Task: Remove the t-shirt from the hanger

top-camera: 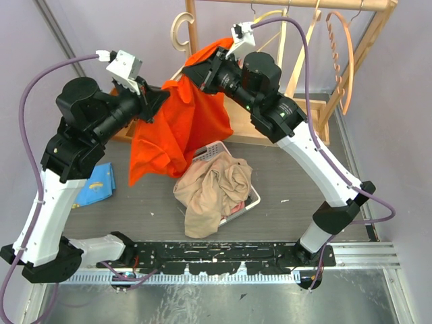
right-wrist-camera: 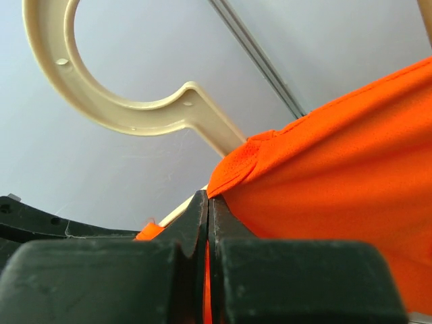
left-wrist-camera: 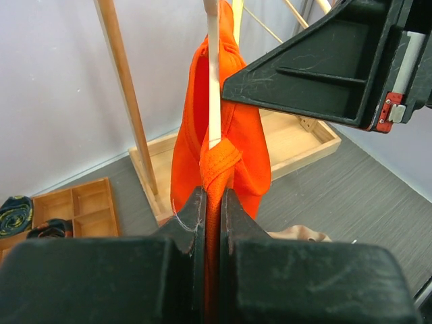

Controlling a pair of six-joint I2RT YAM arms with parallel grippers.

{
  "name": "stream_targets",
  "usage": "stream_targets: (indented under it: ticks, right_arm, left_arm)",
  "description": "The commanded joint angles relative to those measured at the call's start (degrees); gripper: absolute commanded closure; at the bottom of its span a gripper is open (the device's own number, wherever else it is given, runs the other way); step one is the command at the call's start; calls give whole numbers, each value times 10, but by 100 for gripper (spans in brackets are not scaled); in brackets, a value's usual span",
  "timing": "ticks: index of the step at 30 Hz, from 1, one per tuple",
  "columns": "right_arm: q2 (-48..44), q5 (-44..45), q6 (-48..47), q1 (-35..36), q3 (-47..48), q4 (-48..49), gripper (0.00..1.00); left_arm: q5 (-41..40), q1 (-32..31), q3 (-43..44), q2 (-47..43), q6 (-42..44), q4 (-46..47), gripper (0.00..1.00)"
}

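The bright orange fabric t-shirt (top-camera: 182, 125) hangs on the cream plastic hanger with the round hook (top-camera: 181, 30), at the light wooden rack (top-camera: 191, 17) on the far side of the table. Most of the cloth falls down in folds between the two arms, and its low end reaches near the white plastic basket (top-camera: 254, 200).

The left gripper (top-camera: 158, 99) is clenched on the t-shirt. In the left wrist view its two black fingers (left-wrist-camera: 194, 212) stand almost together, with a thin fold of orange cloth (left-wrist-camera: 223, 135) pressed between them. Just above the fingers, a pale narrow bar of the hanger (left-wrist-camera: 214, 81) goes up in front of the shirt.

The right gripper (top-camera: 200, 71) is also clenched, higher up, close to the hanger's neck. In the right wrist view its fingertips (right-wrist-camera: 199, 209) pinch the thick seam edge of the orange cloth (right-wrist-camera: 337, 169), and the cream hook (right-wrist-camera: 135, 115) curves just above them. I cannot tell if they also touch the hanger itself.

A crumpled beige cloth (top-camera: 212, 189) fills the basket and hangs over its near rim. A small blue printed cloth (top-camera: 96, 185) lies on the grey table beside the left arm.
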Motion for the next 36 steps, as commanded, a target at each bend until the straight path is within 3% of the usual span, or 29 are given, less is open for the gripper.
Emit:
stream_targets:
  ticks: [1, 11, 19, 36]
  right_arm:
    - [4, -66, -9, 2, 43, 9, 99]
    - [-40, -52, -26, 2, -7, -25, 98]
    - [-106, 31, -102, 2, -34, -24, 67]
    - [-76, 19, -281, 2, 9, 17, 62]
  left_arm:
    - [-18, -6, 28, 4, -12, 26, 100]
    - [-17, -6, 35, 4, -24, 48, 100]
    - [15, -6, 7, -13, -14, 62, 100]
    - [78, -6, 22, -4, -17, 20, 100]
